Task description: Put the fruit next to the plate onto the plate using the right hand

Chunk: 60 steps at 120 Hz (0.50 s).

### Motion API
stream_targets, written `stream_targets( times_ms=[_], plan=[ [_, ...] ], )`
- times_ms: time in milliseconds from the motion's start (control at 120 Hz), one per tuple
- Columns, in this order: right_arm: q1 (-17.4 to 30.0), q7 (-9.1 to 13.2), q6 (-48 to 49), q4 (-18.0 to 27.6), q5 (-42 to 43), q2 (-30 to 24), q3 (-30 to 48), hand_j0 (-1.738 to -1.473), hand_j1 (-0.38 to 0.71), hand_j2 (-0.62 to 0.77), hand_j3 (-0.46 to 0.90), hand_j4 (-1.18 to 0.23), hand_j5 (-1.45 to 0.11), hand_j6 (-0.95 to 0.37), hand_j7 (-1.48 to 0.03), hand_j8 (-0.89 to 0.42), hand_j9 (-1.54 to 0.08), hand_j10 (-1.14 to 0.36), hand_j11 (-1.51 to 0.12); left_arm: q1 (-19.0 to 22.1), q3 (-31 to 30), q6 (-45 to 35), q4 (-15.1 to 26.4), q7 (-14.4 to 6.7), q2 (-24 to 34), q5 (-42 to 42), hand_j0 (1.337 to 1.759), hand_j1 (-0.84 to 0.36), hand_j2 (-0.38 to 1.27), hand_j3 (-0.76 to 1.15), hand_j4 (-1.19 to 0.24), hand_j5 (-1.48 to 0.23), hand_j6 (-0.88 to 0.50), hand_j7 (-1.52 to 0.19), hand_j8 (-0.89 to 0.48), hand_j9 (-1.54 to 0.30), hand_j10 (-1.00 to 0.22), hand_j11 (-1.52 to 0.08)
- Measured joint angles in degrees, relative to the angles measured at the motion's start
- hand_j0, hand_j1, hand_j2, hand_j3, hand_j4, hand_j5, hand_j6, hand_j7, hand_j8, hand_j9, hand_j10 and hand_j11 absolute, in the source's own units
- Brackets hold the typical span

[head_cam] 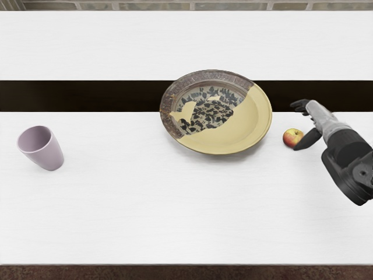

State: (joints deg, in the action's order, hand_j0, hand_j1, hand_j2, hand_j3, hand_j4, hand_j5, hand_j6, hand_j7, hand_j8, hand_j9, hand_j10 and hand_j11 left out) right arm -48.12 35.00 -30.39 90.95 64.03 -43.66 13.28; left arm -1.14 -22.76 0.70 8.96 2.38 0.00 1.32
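**benchwatcher:** where's the fruit right now?

**me:** The apple (293, 137) is sitting on the bench (175, 204) just right of the plate (256, 123), not on it yet. My right hand (317, 119) is just beside it, fingers (300, 106) spread wide and holding nothing. The thumb looks close to the apple's side, can't tell if it touches.

**benchwatcher:** any tips for the grab?

**me:** I'd get the apple properly between thumb and fingers first, then close gently. It's round, so it'll probably roll if nudged. Then lift clear of the plate's raised rim and set it down mid-plate. The mug (41, 148) is well off to the left, no worry.
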Motion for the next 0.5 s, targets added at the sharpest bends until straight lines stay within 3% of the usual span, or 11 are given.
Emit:
stream_targets(
  times_ms=[500],
  plan=[
    [0.13,0.00,-3.74,-3.34,2.23,4.02,-4.43,-1.658,0.03,-0.06,0.00,-0.32,-0.42,-0.33,-0.42,-0.32,-0.42,-0.32,-0.42,0.00,-0.01,0.00,0.00,0.00,0.00,0.00,1.658,0.07,0.05,0.00,-0.23,-0.30,-0.23,-0.30,-0.23,-0.30,-0.23,-0.30]
  ],
)
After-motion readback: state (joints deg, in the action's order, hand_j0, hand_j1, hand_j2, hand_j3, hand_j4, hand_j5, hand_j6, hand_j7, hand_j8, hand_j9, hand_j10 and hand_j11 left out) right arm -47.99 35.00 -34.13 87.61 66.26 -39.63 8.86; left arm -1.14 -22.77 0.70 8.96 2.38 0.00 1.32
